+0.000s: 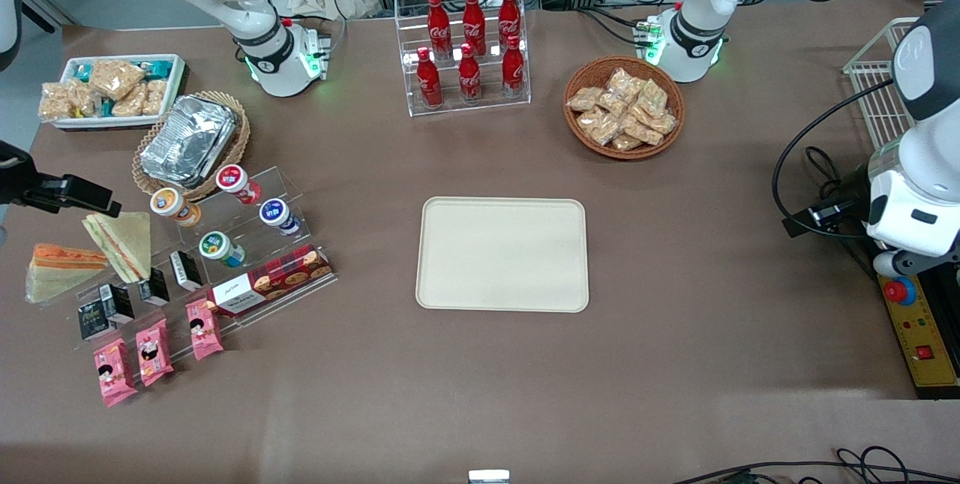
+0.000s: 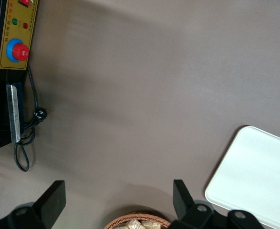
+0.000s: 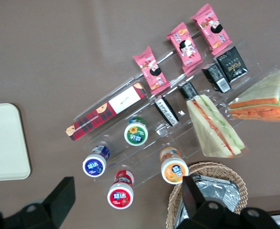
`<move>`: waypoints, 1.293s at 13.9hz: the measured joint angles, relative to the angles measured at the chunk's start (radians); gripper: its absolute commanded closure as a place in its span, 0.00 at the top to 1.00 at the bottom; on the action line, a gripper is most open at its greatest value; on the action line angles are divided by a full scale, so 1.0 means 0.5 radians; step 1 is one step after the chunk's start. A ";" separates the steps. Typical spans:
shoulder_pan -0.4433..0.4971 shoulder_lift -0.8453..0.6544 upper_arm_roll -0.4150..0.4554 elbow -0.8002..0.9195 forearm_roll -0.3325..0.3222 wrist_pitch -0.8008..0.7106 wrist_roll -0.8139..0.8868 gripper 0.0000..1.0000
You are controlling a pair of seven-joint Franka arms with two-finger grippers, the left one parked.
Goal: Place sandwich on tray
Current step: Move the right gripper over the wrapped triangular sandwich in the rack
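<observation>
The right arm's gripper [image 3: 125, 200] hovers above the yoghurt cups, fingers [image 3: 63, 193] released. The orange-filled, clear-wrapped triangular sandwich [image 1: 61, 268] rests on the worktop [image 1: 675, 364], well apart from the cream-beige rectangular tray [image 1: 502, 254], at the tray's 9 o'clock.

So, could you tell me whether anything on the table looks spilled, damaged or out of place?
Nothing stands out. The sandwich lies intact beside the other wedge, the tray sits flat and bare, and the bottles stand upright in their rack. The tool hangs open above the small tubs.

Matt against shiny

Matt cream tray [image 1: 502, 254] on a matt brown table [image 1: 675, 334]; glossy clear-wrapped sandwich [image 1: 56, 269]; crinkled shiny foil container [image 1: 187, 140]; black gripper [image 3: 125, 202] above the table, fingers parted.
</observation>
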 measured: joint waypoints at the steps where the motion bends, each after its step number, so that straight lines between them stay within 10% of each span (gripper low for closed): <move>1: -0.002 0.000 -0.027 -0.001 0.000 -0.002 0.000 1.00; 18: -0.047 0.054 -0.169 -0.011 -0.020 0.102 0.009 1.00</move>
